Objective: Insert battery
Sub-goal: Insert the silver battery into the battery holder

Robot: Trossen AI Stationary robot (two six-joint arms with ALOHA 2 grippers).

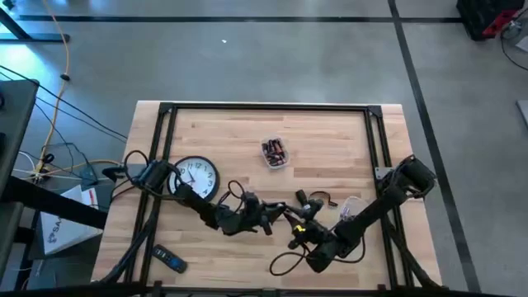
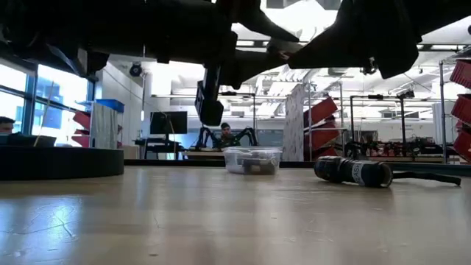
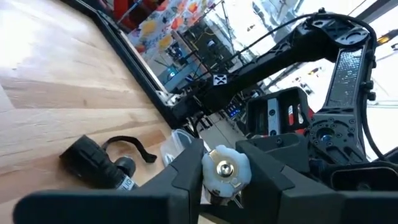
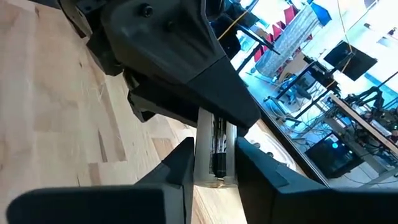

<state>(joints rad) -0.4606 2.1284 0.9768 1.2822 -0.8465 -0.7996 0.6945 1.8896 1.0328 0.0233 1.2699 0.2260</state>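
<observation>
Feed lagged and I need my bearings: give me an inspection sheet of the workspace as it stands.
Surface: wooden table with a black frame.
Job's things: clear tub of batteries; pale slim holder with a dark cell in it; pale round piece with a metal centre.
Clutter: wall clock; remote; black strapped cylinder.
Tools: left tool shut on the round piece; right tool shut on the holder; they face each other.
Cables: black loops on the arms; yellow cable on the floor.
Surroundings: workshop benches; person far off.

pale wood table, white-faced clock — black flashlight
</observation>
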